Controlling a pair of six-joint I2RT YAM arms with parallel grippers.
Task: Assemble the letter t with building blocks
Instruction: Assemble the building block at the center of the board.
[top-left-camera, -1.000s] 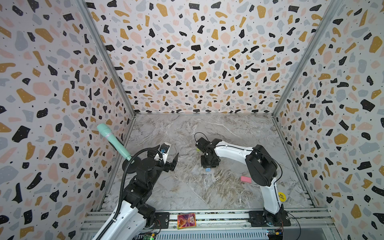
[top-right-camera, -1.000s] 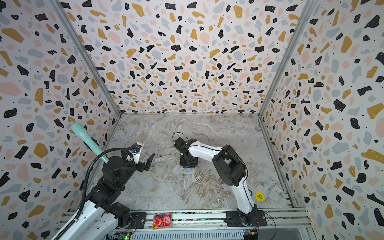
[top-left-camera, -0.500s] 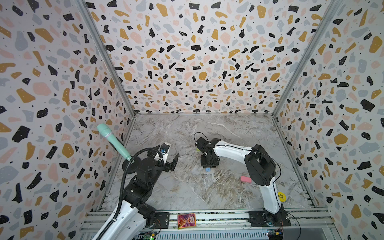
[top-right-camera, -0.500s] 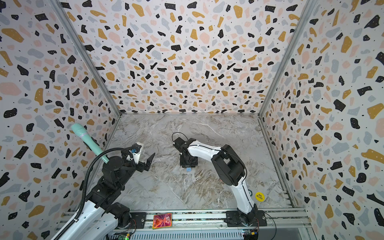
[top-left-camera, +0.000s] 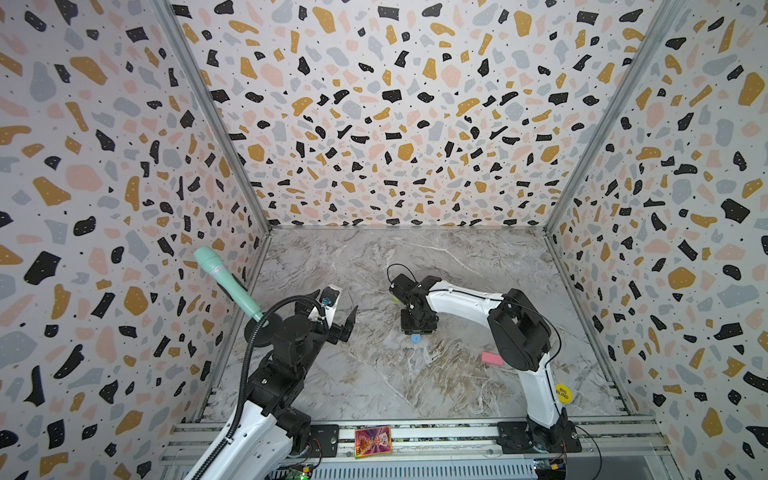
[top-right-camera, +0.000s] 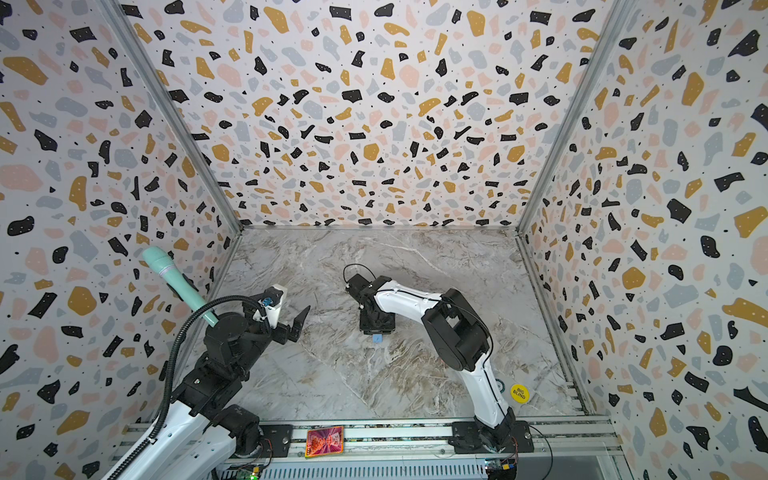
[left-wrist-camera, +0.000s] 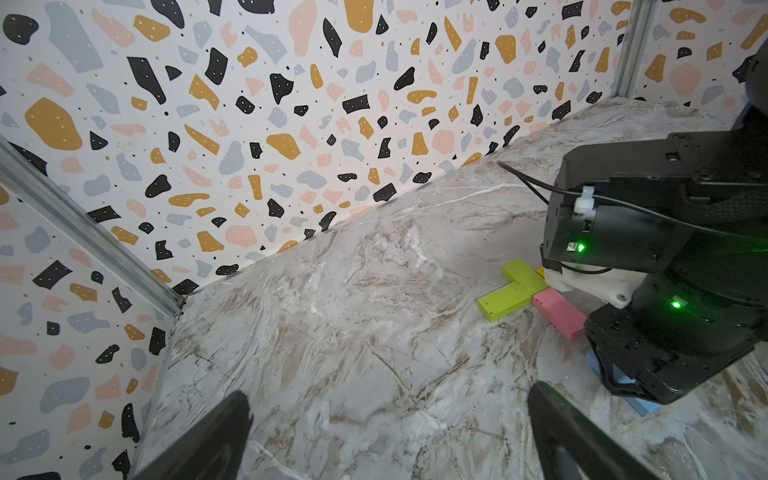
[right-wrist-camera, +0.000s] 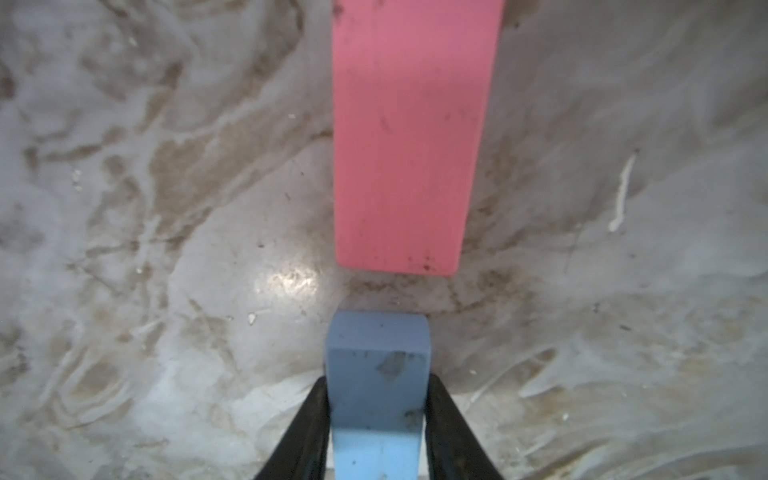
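Note:
My right gripper (right-wrist-camera: 378, 380) is shut on the light blue brick (right-wrist-camera: 378, 374), low over the table in both top views (top-left-camera: 415, 338) (top-right-camera: 377, 338). The brick's free end points at a pink brick (right-wrist-camera: 409, 137), in line with it, with a short strip of bare table between them. In the left wrist view the pink brick (left-wrist-camera: 559, 311) joins two lime green bricks (left-wrist-camera: 505, 301) (left-wrist-camera: 523, 274) and a sliver of yellow (left-wrist-camera: 540, 272), partly hidden under the right arm. Another pink brick (top-left-camera: 492, 358) lies loose beside the right arm. My left gripper (top-left-camera: 343, 309) (left-wrist-camera: 386, 415) hangs open and empty at the left.
A yellow round disc (top-left-camera: 562, 392) lies near the right arm's base. A colourful card (top-left-camera: 372, 441) sits on the front rail. A teal microphone (top-left-camera: 226, 282) juts from the left wall above the left arm. Patterned walls close in three sides.

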